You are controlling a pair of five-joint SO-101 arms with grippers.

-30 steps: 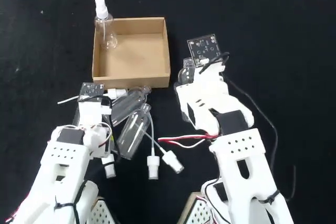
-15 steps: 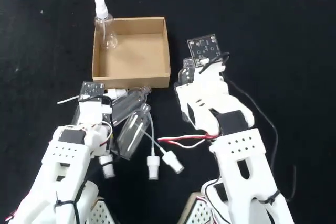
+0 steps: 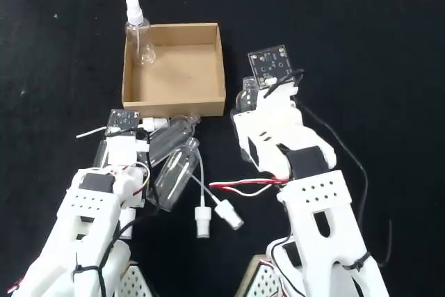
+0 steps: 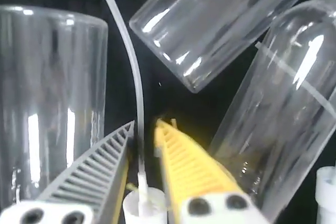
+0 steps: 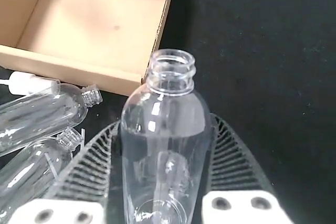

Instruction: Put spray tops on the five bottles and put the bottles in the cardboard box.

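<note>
My right gripper [image 5: 165, 124] is shut on an upright clear bottle [image 5: 165, 103] with an open neck, held just right of the cardboard box [image 3: 174, 107]. One bottle with a spray top [image 3: 137, 36] stands in the box's far left corner. My left gripper [image 4: 143, 124] is shut on a white spray top [image 4: 140, 203], whose thin tube [image 4: 128, 66] runs out between the fingers. Two open bottles [image 3: 172, 137] [image 3: 177, 172] lie in front of the box beside the left arm [image 3: 94, 203]. Another clear bottle [image 4: 47, 103] is close on the gripper's other side.
Two loose spray tops [image 3: 203, 222] [image 3: 228, 213] lie between the arms, and a third [image 3: 154, 124] lies against the box's front wall. A red and white cable [image 3: 236, 187] crosses from the right arm. The black table to the right is bare.
The left arm has shifted slightly, and the spray top near its base has moved left. The right arm and its bottle have not moved.
</note>
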